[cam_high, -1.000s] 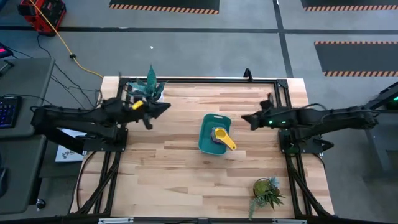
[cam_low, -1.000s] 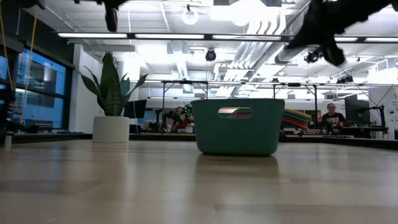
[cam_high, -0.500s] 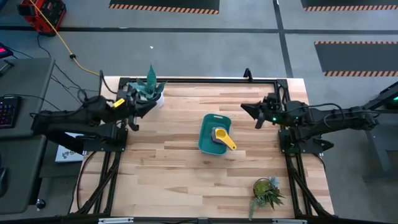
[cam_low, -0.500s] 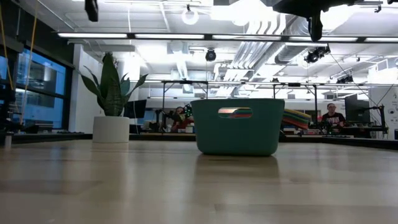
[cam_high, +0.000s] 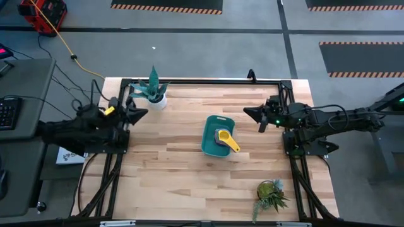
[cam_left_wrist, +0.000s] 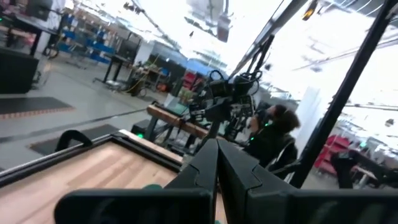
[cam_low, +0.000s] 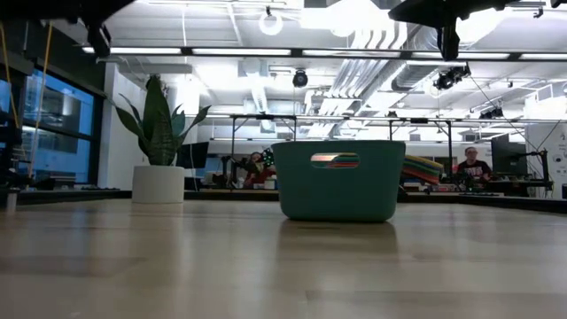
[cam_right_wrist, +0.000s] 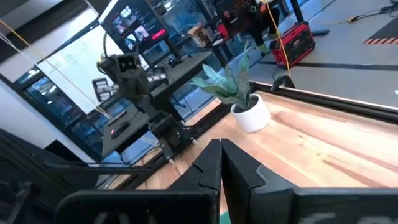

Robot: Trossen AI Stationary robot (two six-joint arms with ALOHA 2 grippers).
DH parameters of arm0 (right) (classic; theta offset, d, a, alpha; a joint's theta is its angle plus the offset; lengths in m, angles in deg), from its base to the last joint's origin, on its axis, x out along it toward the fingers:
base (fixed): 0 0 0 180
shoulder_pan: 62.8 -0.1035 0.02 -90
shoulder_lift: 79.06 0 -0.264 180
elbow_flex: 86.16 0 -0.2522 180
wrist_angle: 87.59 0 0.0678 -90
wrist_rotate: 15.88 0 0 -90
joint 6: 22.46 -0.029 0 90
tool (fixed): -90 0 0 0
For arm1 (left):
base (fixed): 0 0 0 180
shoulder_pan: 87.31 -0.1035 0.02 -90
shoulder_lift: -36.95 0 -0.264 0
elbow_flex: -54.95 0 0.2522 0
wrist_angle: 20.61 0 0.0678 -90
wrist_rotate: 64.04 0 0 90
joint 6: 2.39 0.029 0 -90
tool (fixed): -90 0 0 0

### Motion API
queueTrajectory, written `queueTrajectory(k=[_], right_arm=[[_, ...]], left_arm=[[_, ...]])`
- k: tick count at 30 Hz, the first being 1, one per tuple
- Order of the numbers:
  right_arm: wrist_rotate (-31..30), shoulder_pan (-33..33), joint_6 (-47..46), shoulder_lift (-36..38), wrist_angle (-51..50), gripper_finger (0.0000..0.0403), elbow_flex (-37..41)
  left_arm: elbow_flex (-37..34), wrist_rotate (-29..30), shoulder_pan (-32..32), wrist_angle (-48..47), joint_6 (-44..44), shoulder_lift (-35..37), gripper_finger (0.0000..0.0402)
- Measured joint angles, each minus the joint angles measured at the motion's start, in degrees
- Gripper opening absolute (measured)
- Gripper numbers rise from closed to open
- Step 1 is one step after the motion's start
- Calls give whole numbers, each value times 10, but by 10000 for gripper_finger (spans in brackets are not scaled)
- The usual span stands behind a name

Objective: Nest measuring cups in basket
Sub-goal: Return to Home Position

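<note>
1. High view: the teal basket (cam_high: 210,135) stands near the middle of the bench (cam_high: 177,170). Inside it you see the yellow measuring cup (cam_high: 223,136) on top. Its handle reaches over the rim toward 4 o'clock. The cups under it are partly hidden here.
2. Same view: the left pincer (cam_high: 139,113) hangs at 9 o'clock from the basket, well apart from it and just beside the plant in the white pot (cam_high: 153,96). The right pincer (cam_high: 249,113) is at 2 o'clock from the basket, near it but not touching. A small plant (cam_high: 271,194) lies at 5 o'clock.
3. Low view: the basket (cam_low: 338,186) sits flat on the bench. Coloured bands show through its handle slot (cam_low: 335,160), so I judge the nested cups are inside. Both arms are high above.
4. Left wrist view: the left pincer (cam_left_wrist: 217,146) is closed and holds nothing. A person (cam_left_wrist: 273,127) sits beyond the bench.
5. Right wrist view: the right pincer (cam_right_wrist: 220,144) is also closed and empty.
6. Risks, as I judge them: if the left arm swings wide, it may brush the leaves and tip the pot. If the right arm drops low, it may catch the yellow handle and lift the cups out.
</note>
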Motion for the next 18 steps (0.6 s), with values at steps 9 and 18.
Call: queueTrajectory(k=[9,18], right_arm=[[17,0,-60,0,0,0,0],[26,0,-57,0,0,0,0]], left_arm=[[-124,-26,1,60,-3,68,0],[-190,-47,0,107,-37,68,0]])
